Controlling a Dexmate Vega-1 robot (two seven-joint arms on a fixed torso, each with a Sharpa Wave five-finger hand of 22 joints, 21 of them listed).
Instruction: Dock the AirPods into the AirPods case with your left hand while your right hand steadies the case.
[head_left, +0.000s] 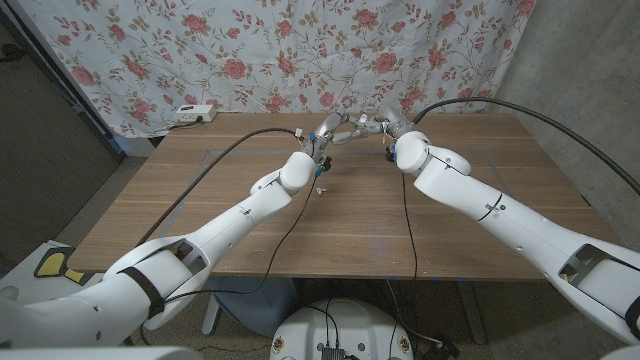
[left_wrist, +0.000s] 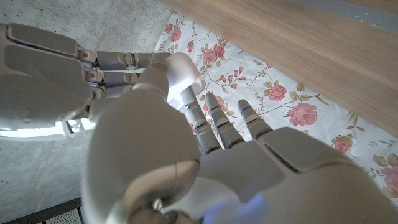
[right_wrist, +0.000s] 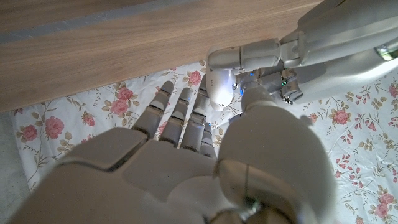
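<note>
From the head camera I see a wooden table (head_left: 330, 215) with bare brown planks, a rose-printed curtain (head_left: 250, 50) hanging behind it and a grey concrete wall (head_left: 585, 60) on the right; a white power strip (head_left: 192, 114) sits by the far left corner. My left hand (head_left: 327, 130) and right hand (head_left: 375, 125) meet above the far edge, fingers (left_wrist: 214, 118) touching a small white rounded piece (right_wrist: 221, 87) (case or earbud, I cannot tell); whether either hand grips it, I cannot tell.
</note>
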